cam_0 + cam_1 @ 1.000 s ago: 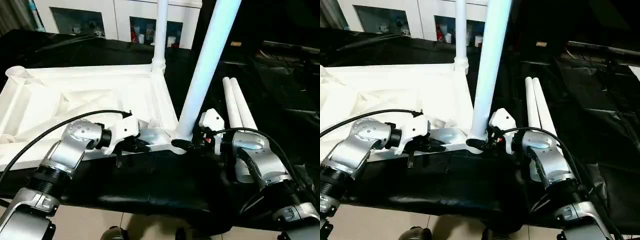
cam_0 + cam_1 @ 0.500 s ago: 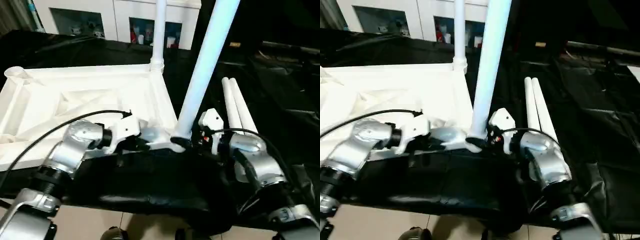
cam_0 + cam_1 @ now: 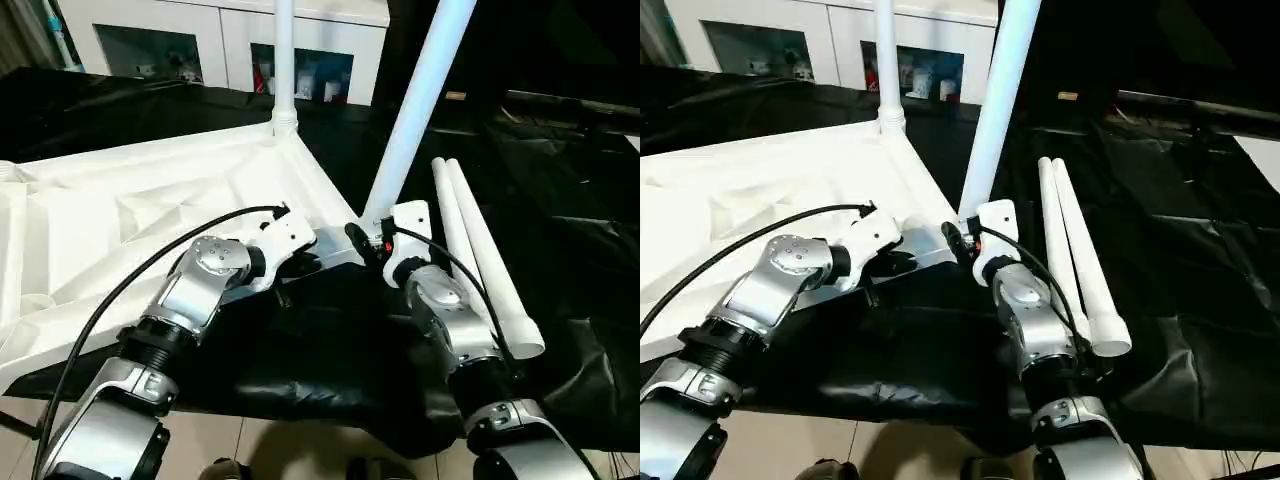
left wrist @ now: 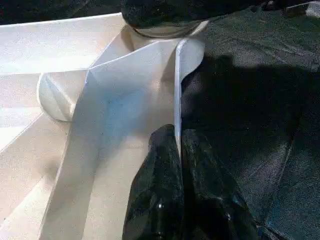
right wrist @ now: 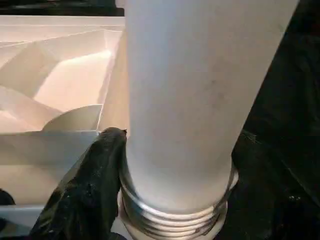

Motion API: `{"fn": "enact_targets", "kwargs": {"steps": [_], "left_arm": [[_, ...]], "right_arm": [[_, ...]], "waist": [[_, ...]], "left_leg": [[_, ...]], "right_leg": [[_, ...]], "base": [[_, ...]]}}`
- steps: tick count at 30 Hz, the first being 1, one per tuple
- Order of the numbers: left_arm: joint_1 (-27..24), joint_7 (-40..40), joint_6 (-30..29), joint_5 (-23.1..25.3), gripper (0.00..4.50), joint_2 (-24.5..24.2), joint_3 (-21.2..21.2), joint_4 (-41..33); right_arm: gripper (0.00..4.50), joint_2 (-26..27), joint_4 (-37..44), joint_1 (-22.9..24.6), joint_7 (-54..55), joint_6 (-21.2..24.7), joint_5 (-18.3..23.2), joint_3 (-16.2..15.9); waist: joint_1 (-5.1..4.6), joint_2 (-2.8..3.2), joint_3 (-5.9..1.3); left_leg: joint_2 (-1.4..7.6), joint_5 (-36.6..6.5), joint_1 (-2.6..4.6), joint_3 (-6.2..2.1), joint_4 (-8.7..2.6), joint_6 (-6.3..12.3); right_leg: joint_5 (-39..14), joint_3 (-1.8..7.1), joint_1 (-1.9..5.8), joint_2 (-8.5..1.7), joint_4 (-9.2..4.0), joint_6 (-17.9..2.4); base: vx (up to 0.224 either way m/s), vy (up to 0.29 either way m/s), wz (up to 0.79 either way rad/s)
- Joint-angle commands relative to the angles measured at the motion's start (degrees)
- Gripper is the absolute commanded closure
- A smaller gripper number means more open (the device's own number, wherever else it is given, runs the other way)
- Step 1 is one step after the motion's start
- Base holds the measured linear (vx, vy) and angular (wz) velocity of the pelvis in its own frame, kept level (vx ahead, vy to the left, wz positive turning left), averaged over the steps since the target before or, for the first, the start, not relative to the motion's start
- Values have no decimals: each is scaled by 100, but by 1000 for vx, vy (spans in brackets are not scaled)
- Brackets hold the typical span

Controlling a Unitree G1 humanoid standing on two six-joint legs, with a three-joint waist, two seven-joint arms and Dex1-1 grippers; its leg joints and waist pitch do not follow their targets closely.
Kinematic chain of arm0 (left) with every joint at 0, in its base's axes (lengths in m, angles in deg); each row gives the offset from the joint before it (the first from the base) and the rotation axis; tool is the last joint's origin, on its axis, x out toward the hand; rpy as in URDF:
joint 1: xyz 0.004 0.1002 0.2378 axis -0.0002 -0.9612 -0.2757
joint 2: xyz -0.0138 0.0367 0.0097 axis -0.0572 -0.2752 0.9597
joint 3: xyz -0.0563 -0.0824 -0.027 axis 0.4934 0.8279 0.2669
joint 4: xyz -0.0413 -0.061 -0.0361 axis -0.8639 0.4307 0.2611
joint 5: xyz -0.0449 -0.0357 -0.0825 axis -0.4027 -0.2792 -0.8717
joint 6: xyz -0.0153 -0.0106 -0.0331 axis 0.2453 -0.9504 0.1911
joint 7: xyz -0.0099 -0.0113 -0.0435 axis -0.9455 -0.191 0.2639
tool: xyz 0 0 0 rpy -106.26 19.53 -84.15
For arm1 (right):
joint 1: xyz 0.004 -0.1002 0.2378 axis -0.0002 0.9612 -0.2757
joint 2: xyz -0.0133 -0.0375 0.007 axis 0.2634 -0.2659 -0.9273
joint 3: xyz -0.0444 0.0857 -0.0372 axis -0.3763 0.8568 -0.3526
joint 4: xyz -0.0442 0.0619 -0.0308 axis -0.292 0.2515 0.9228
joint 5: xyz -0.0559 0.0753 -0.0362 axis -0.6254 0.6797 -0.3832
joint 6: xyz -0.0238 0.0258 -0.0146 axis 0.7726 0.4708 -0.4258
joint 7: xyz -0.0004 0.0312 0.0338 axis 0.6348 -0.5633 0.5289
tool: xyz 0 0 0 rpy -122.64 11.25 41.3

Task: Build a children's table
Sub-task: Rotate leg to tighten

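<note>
The children's table top lies upside down on black cloth, ribs up. One white leg stands upright in the far corner socket. My right gripper is shut on the foot of a second leg, which leans to the right at the near right corner. Its threaded end shows beside one black finger. My left gripper is shut on the top's thin rim, a little left of that corner. Two loose legs lie side by side on the right.
Black cloth covers the work surface and hangs over its near edge. White cabinets with glass doors stand behind. A black cable loops over my left forearm.
The table top has turned on the cloth. My right forearm has swung in and now points straight at the leg's foot. Both grips are as before.
</note>
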Motion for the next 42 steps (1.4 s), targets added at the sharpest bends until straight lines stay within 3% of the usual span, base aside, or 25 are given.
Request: {"fn": "enact_targets", "kwargs": {"steps": [1, 2, 3, 6, 9, 13, 19, 21, 25, 29, 35, 42], "left_arm": [[-25, -17, -78, -7, 450, 7, -66, 8], [-43, 46, -59, -7, 450, -48, -75, -22], [-95, 216, -59, -26, 450, -178, -94, -108], [-133, 353, -16, -31, 450, -284, -114, -154], [-228, 678, 241, -45, 450, -525, -172, -235], [-344, 1071, 309, -201, 450, -715, -171, -419], [-669, 2096, 493, -661, 450, -1073, -306, -1116], [-693, 2123, 442, -710, 450, -1076, -280, -1174], [-706, 2162, 472, -723, 450, -1126, -278, -1212], [-702, 2121, 516, -706, 450, -1197, -232, -1158], [-727, 2145, 503, -724, 450, -1245, -192, -1194], [-729, 2086, 508, -681, 450, -1258, -216, -1103]], "right_arm": [[146, 124, 113, 197, -684, -47, 226, -202], [125, 63, 198, 229, -820, -114, 262, -208], [111, -137, 386, 297, -1144, -222, 282, -279], [102, -311, 538, 351, -1384, -222, 300, -335], [73, -761, 888, 465, -1989, -52, 388, -419], [73, -1211, 1122, 535, -2756, 166, 584, -419], [73, -1602, 1174, 508, -3669, 0, 636, -534], [73, -1634, 1159, 496, -3759, 16, 649, -561], [73, -1739, 1082, 455, -4028, 16, 606, -731], [102, -1809, 1076, 453, -4328, 45, 591, -836], [158, -1801, 980, 417, -4351, 17, 591, -783], [178, -1718, 977, 530, -4305, 61, 663, -780]], "waist": [[-12, 41, -337], [-12, 41, -337], [6, 26, -349], [-8, 33, -358], [-10, 33, -371], [-19, 49, -377], [-16, 49, -342], [-10, 61, -328], [13, 41, -320], [17, 15, -326], [13, 26, -324], [6, 21, -317]], "left_leg": [[149, -2086, 128, -92, -523, -83], [149, -2086, 128, -92, -523, -83], [156, -1869, 122, -71, -514, 7], [151, -1597, 68, -69, -508, 125], [155, -1218, 65, -55, -475, 259], [157, -968, 89, -21, -446, 433], [198, -1186, 114, -22, -480, 391], [208, -1326, 144, -12, -487, 337], [204, -1449, 137, -20, -507, 214], [194, -1260, 113, -17, -491, 269], [197, -1254, 116, -20, -495, 263], [199, -1345, 119, -22, -503, 224]], "right_leg": [[-2064, 125, 158, -157, -500, -871], [-2064, 125, 158, -157, -500, -871], [-1700, 128, 185, -148, -468, -968], [-1362, 119, 235, -151, -420, -1113], [-864, 114, 275, -135, -371, -1274], [-393, 120, 286, -134, -327, -1534], [-771, 123, 268, -148, -357, -1592], [-923, 129, 231, -143, -376, -1579], [-1214, 135, 232, -152, -395, -1449], [-1035, 137, 246, -156, -374, -1425], [-1054, 133, 243, -156, -372, -1452], [-1174, 135, 236, -155, -385, -1424]], "base": [[0, 0, 0], [0, 0, 0], [0, 0, 0], [0, 0, 0], [34, -4, 0], [13, 0, -1], [0, 0, 0], [0, 0, 0], [0, 0, 0], [0, 0, 0], [0, 0, 0], [0, 0, 0]]}}
